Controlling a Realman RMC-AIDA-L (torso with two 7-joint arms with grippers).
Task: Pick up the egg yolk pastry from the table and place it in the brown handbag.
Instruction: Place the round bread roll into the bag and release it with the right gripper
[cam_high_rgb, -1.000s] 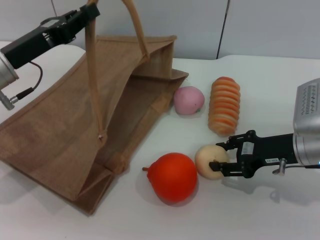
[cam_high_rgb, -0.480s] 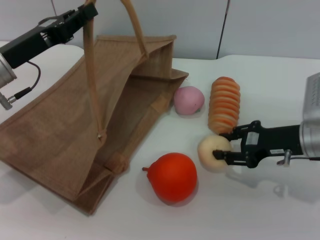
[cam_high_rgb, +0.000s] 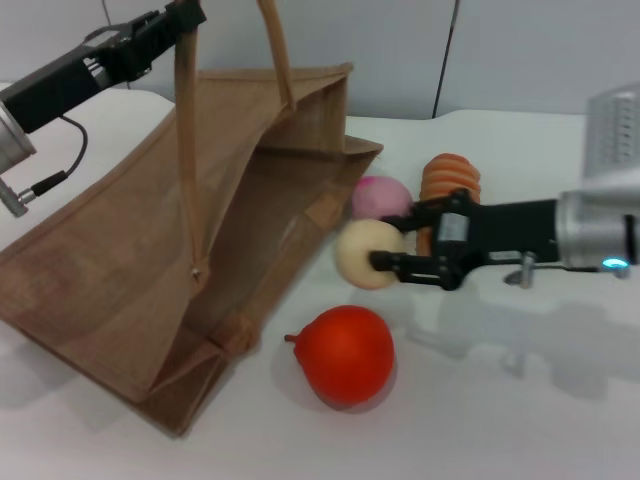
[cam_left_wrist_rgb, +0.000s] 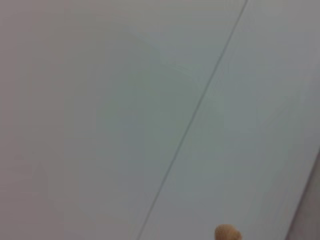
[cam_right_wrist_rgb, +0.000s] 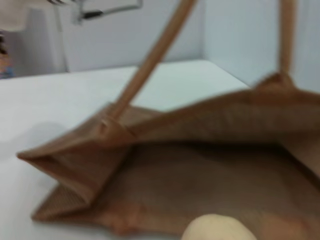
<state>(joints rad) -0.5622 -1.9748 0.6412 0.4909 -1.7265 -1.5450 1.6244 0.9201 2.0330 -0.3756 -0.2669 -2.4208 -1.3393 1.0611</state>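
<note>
From the head view, the right gripper (cam_high_rgb: 378, 258) was clamped on the egg yolk pastry (cam_high_rgb: 364, 253), held above the counter's middle, just beside the open mouth of the brown handbag (cam_high_rgb: 140, 270). The left gripper (cam_high_rgb: 178, 16) pinched one handle (cam_high_rgb: 187, 150) up near the counter's far left corner. A red fruit (cam_high_rgb: 345, 354) sat toward the near edge.

The left wrist view showed mostly a blank wall (cam_left_wrist_rgb: 125, 100), with a small tan object at the bottom edge.

In the right wrist view, the pastry (cam_right_wrist_rgb: 217, 228) faced the bag's interior (cam_right_wrist_rgb: 200, 185).
</note>
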